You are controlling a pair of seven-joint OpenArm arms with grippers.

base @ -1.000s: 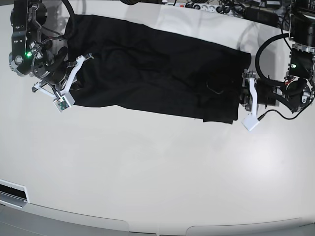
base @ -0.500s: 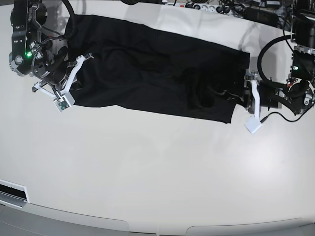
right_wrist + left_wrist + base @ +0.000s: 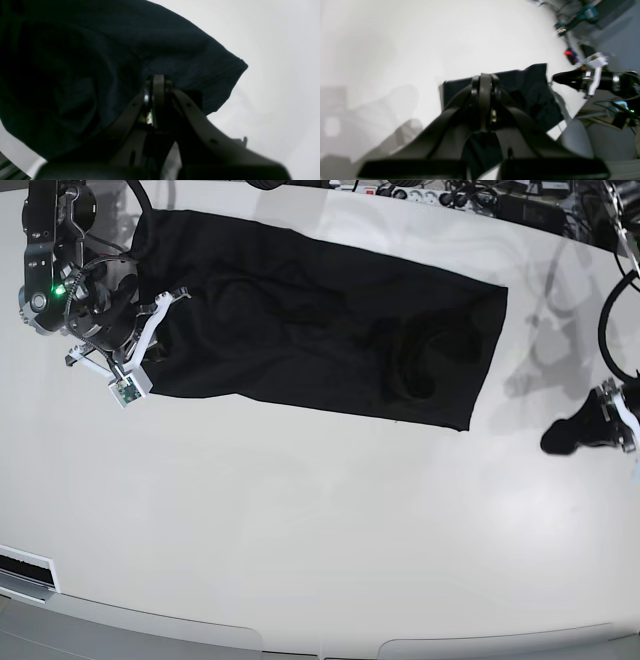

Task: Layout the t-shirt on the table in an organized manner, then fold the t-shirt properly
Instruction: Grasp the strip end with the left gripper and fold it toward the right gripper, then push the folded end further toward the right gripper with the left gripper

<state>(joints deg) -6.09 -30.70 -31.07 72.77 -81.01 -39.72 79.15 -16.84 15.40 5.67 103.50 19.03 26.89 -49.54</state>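
- Black cloth of the t-shirt (image 3: 320,325) lies in a long band across the upper part of the white counter (image 3: 300,530), running from about 10 o'clock down toward 2 o'clock in the base view.
- At the 10 o'clock end, the right claw (image 3: 140,345) sits at the shirt's left edge; its dark arm body and a small white bracket rest just beside the cloth.
- From the right wrist view, the right claw (image 3: 155,86) has its two fingers pressed together above the dark fabric, with none of it gripped.
- In that same view a hemmed corner of the shirt (image 3: 225,65) juts toward 2 o'clock over bare counter (image 3: 282,50).
- Near the shirt's right end, rounded creases show in the cloth at about 1 o'clock in the base view; the right edge there lies straight and flat.
- Well apart from the shirt, at 3 o'clock, the left claw (image 3: 562,437) hangs over bare counter, touching no cloth.
- From the left wrist view, the left claw (image 3: 485,82) has its fingers closed against each other with nothing between them; the shirt (image 3: 535,100) lies beyond the tips.
- Cables and plugs (image 3: 440,195) crowd the far counter edge at 12 o'clock.
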